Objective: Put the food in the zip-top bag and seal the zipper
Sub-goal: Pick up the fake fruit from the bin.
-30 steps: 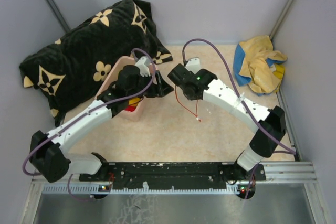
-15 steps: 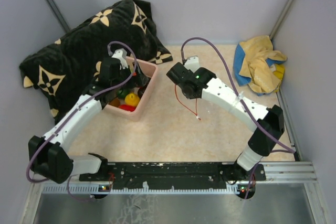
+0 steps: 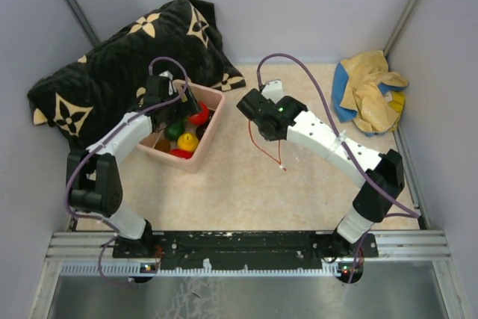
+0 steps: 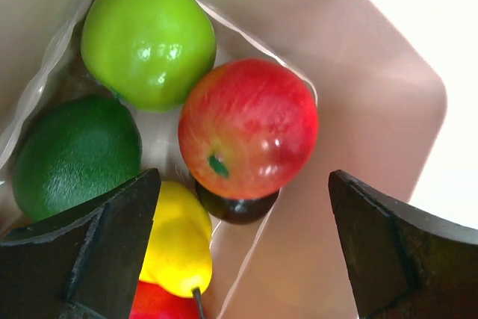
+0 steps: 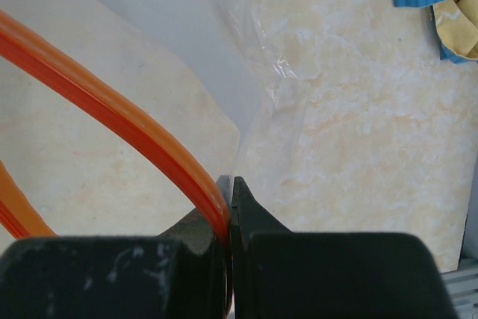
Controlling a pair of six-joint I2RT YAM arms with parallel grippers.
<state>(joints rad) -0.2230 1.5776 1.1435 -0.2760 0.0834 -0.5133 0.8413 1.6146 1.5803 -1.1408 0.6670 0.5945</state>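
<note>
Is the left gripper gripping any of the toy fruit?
No: the left gripper hangs open above the red apple, jaws wide apart.

The food (image 3: pixel 187 141) lies in the tub (image 3: pixel 214 116), left of the zip-top bag (image 5: pixel 172 28).

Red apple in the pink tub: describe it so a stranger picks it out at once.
At the table's far left lies a black pillow with gold flowers; the pink tub sits at its near edge. Against the tub's right wall rests the red apple, beside a bright green fruit. Unlike the other red piece, it shows a yellowish blush and a green stem spot.
</note>
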